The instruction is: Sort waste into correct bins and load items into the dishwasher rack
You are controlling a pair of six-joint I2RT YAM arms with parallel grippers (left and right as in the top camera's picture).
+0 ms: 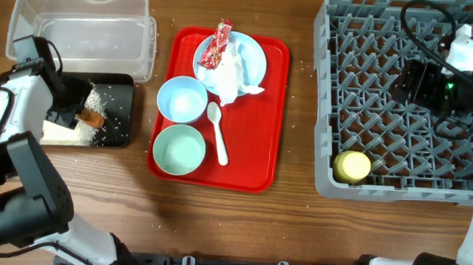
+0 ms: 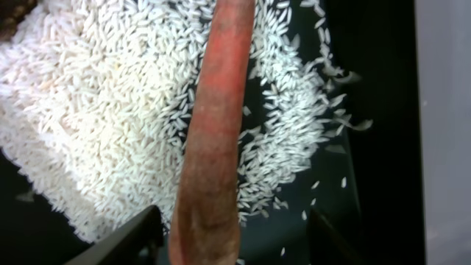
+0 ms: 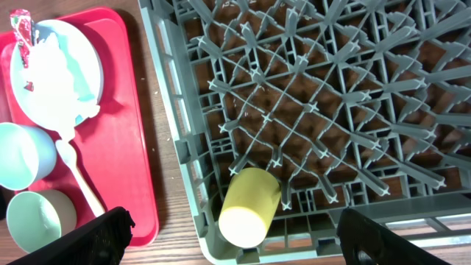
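An orange carrot-like stick (image 2: 213, 147) lies across a heap of loose white rice grains (image 2: 96, 110) in the shallow black rectangular tray (image 1: 123, 88), at the table's left side. The left gripper (image 2: 232, 221) hangs low over it, its fingers (image 2: 136, 232) spread to either side of the stick with a clear gap on the right, so the jaws stand open and grip nothing. Just behind the tray is the clear plastic rectangular tub (image 1: 83, 36). At centre, a flat red serving tray (image 1: 264, 109) carries a pale blue round plate (image 1: 255, 54) with a red snack wrapper (image 1: 218, 45) and a crumpled white napkin (image 1: 232, 77) on it, a pale blue bowl (image 1: 181, 99), a mint bowl (image 1: 178, 149) and a white plastic spoon (image 1: 217, 131) beside the bowls. To the right, the large square grey plastic dishwasher rack (image 1: 390, 119) holds a small yellow cup (image 1: 353, 165) upside down at its near edge. The right gripper (image 3: 235, 221) hovers above the rack's lattice, jaws wide and empty. Stray grains dot the wooden table (image 1: 288, 230).
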